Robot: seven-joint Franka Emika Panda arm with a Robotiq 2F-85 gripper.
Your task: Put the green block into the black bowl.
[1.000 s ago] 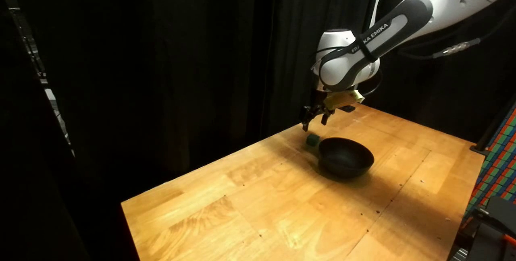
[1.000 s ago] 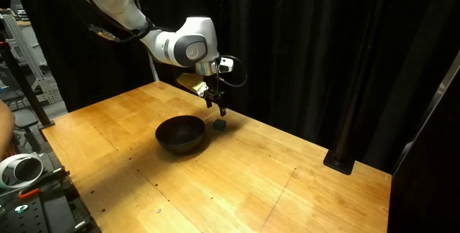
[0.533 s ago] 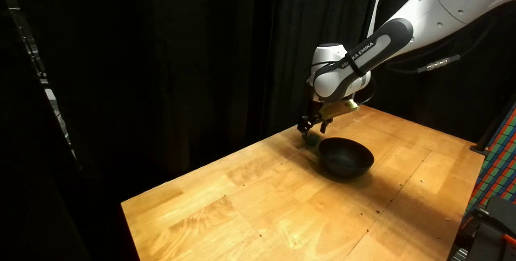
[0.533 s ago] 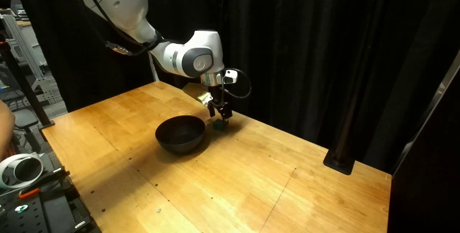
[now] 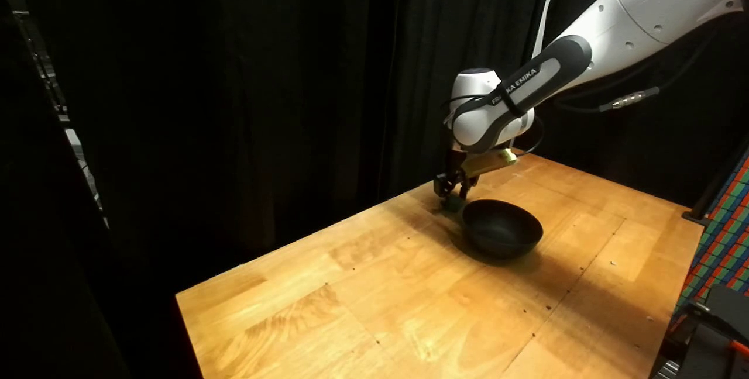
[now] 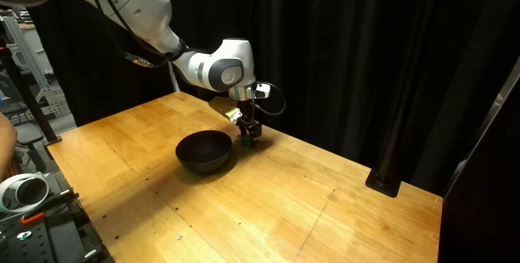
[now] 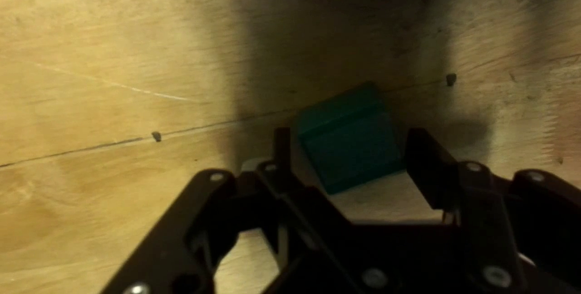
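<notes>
The small green block sits on the wooden table, turned at an angle between my fingers in the wrist view. My gripper is lowered around it with its jaws part-way apart. A gap shows between the block and the finger on the picture's left, while the right finger is at or very near a corner; contact there is unclear. Both exterior views show the block low under the gripper, partly covered by it. Close beside it stands the black bowl, upright, with nothing visible inside.
The wooden table has its far edge just behind the gripper, along a black curtain. A black post base stands at that edge. By the near side is a black cart with a white ring-shaped object.
My arm has come down, bringing the fingers from above the block to either side of it. The jaws have drawn closer together. Block and bowl appear to stay in place.
</notes>
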